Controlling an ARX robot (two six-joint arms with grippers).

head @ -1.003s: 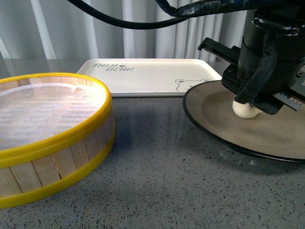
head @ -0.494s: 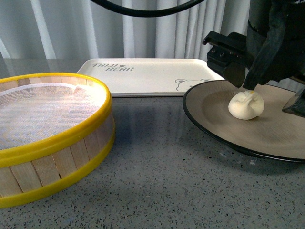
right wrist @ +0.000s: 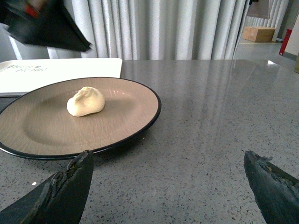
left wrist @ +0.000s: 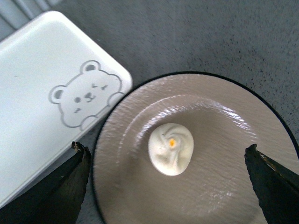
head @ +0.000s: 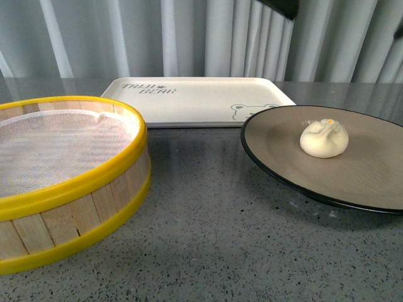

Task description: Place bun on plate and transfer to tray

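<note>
Grey surface (head: 208, 245): bun (head: 324, 138) rests on plate (head: 277, 148), first step done; tray (head: 201, 100), at plate's eleven o'clock, awaits. Left end effector (left wrist: 166, 150) and right end effector (right wrist: 167, 156) gape empty.

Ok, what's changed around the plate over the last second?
The left gripper let go of the bun and rose clear. It is now open above the bun, almost out of the front view. The bun sits free on the plate. The plate, tray and bamboo steamer have not moved.
</note>
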